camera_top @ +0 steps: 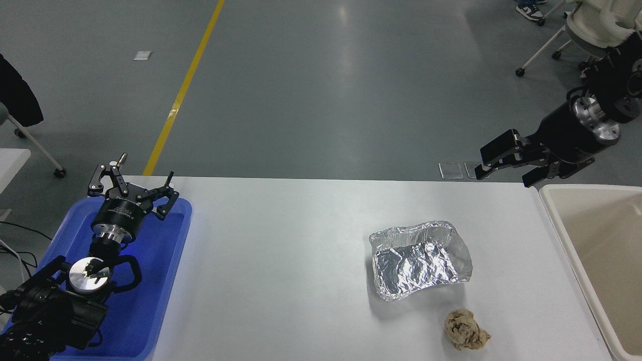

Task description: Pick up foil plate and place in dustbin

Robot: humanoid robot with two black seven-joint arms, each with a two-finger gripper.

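Observation:
The foil plate (420, 259), a crinkled silver tray, lies on the white table (281, 260) right of the middle. The dustbin (567, 225), a large cream bin, stands at the table's right edge, partly cut off by the picture. My right gripper (496, 163) is open and empty, held up in the air past the table's far right corner, well above and to the right of the foil plate and near the dustbin's far corner. My left gripper (133, 183) is parked open over the blue tray at the lower left.
A blue plastic tray (165, 281) sits at the table's left end under the left arm. A crumpled tan paper ball (466, 329) lies just in front of the foil plate. Wheeled chairs stand on the floor at the far right and far left.

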